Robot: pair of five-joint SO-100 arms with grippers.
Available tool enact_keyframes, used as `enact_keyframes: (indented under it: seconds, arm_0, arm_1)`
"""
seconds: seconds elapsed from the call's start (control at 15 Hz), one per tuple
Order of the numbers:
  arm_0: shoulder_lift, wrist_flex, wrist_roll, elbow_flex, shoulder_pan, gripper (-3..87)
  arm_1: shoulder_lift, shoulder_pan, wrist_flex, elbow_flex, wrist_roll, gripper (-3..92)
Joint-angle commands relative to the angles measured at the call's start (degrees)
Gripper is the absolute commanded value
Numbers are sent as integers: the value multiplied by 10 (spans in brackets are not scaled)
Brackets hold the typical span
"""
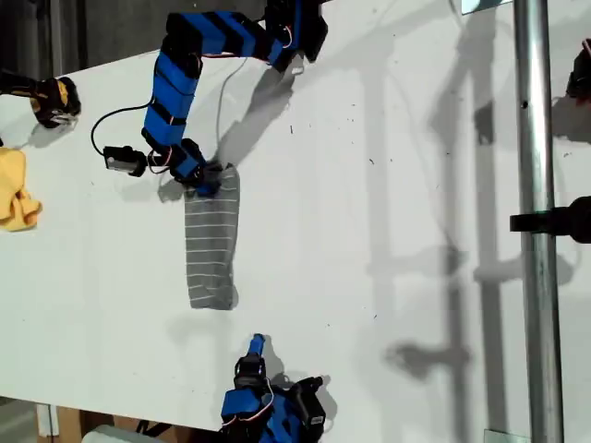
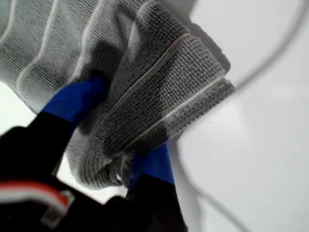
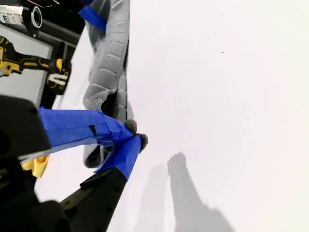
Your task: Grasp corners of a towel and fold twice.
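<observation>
Exterior view shows my first pincer [image 1: 205,178] clamped on the folded towel [image 1: 211,242] to pull it over, my second pincer [image 1: 256,344] closed, empty, near the desk [image 1: 388,231] edge.

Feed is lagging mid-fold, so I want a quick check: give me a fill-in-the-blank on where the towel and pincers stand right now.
1. My first gripper has its pincer shut on the ____ towel.
2. My second gripper is shut and holds ____.
3. The towel lies in a narrow folded ____.
4. At the exterior view's left edge sits a ____ cloth.

Missing: grey striped; nothing; strip; yellow
</observation>
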Motion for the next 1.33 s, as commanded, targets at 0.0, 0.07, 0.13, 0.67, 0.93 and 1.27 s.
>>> enact_keyframes:
  seconds: [0.0, 0.07, 0.13, 0.67, 0.93, 1.27]
  arm_0:
    - [4, 3, -6, -3, 3, -15]
    - [4, 3, -6, -3, 3, -15]
    - [4, 3, -6, -3, 2, -15]
    - [4, 4, -5, -3, 2, -15]
    - [4, 4, -4, -3, 2, -15]
    - [4, 4, -6, -3, 4, -15]
  arm_1:
    - [9, -4, -6, -33, -4, 8]
    - [17, -2, -4, -24, -5, 0]
    - [35, 6, -1, -4, -5, 0]
    - [331, 144, 162, 251, -32, 0]
    - [377, 67, 156, 187, -33, 0]
    - [250, -18, 156, -54, -33, -1]
